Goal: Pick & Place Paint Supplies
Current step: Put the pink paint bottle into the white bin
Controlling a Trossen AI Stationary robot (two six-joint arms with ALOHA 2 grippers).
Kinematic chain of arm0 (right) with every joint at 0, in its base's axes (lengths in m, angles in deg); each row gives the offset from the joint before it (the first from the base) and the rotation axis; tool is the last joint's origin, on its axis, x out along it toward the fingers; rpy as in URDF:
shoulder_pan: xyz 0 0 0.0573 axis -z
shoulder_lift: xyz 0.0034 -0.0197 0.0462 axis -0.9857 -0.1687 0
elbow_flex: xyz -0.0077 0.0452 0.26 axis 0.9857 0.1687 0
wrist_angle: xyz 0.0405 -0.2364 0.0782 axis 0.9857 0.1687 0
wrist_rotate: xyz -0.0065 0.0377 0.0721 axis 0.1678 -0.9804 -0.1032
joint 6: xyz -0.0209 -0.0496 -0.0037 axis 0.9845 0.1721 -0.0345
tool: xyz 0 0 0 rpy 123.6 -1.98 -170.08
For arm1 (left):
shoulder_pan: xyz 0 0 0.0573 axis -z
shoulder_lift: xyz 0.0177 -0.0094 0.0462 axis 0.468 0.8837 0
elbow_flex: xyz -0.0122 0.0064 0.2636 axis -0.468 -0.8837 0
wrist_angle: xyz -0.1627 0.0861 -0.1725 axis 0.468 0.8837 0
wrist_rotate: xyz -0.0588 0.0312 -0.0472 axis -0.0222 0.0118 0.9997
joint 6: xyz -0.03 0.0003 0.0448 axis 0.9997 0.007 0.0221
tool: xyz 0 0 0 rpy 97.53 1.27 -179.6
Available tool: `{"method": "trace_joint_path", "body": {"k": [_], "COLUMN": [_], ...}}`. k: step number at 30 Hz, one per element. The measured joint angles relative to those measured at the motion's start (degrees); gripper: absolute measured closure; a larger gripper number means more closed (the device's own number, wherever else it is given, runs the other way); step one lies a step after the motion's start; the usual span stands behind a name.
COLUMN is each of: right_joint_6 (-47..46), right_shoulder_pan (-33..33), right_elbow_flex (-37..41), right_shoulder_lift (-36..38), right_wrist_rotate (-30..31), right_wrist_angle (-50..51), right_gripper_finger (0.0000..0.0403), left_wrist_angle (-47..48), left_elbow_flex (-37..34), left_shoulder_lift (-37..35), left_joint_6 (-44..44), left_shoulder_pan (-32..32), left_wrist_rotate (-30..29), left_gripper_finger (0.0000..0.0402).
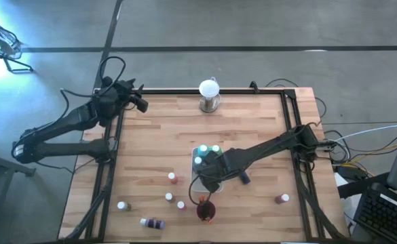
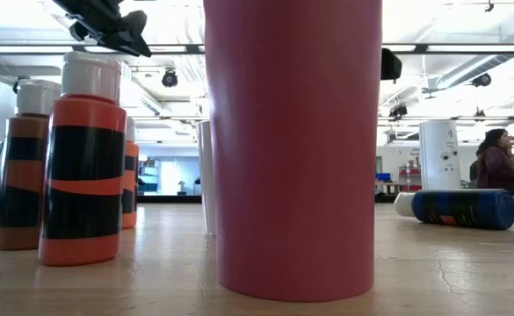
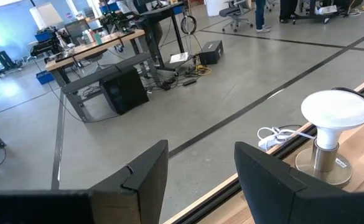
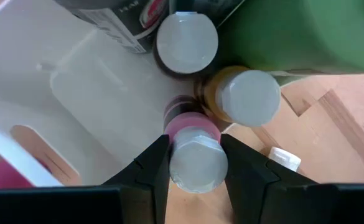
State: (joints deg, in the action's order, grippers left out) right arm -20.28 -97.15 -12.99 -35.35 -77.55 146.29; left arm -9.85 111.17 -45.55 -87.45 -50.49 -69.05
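1. Right wrist view is showing the right gripper [image 4: 196,163] clenching a pink bottle [image 4: 193,134] by its smooth white cap, over the white tray [image 4: 88,99] beside two more round-capped bottles.
2. Left gripper [image 3: 200,180] is waiting released at the wooden table's [image 1: 252,129] far edge, near the white globe [image 1: 209,89].
3. Several bottles are scattered around the dark red cup [image 1: 205,211].

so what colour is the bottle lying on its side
Dark blue bottle with a white cap, clearest in the low view.
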Motion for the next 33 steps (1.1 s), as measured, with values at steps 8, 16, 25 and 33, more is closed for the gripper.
{"method": "trace_joint_path", "body": {"k": [8, 16, 25, 33], "right_joint_6": [0.3, 1.4, 2.5, 3.0], "right_shoulder_pan": [0.4, 0.7, 0.7, 0.7], "right_elbow_flex": [1.3, 1.4, 1.4, 1.3], "right_shoulder_lift": [0.1, 0.1, 0.1, 0.1], "right_wrist_rotate": [-0.3, 0.0, 0.2, 0.2], "right_wrist_angle": [-1.1, -1.1, -1.1, -1.3], "right_gripper_finger": [0.0290, 0.0271, 0.0264, 0.0199], "left_wrist_angle": [0.0, 0.0, 0.0, 0.0], "left_elbow_flex": [0.0, 0.0, 0.0, 0.0], "left_shoulder_lift": [0.0, 0.0, 0.0, 0.0], "left_joint_6": [0.0, 0.0, 0.0, 0.0], "left_shoulder_pan": [0.0, 0.0, 0.0, 0.0], "left_wrist_rotate": [0.0, 0.0, 0.0, 0.0], "left_gripper_finger": [0.0211, 0.0211, 0.0211, 0.0211]}}
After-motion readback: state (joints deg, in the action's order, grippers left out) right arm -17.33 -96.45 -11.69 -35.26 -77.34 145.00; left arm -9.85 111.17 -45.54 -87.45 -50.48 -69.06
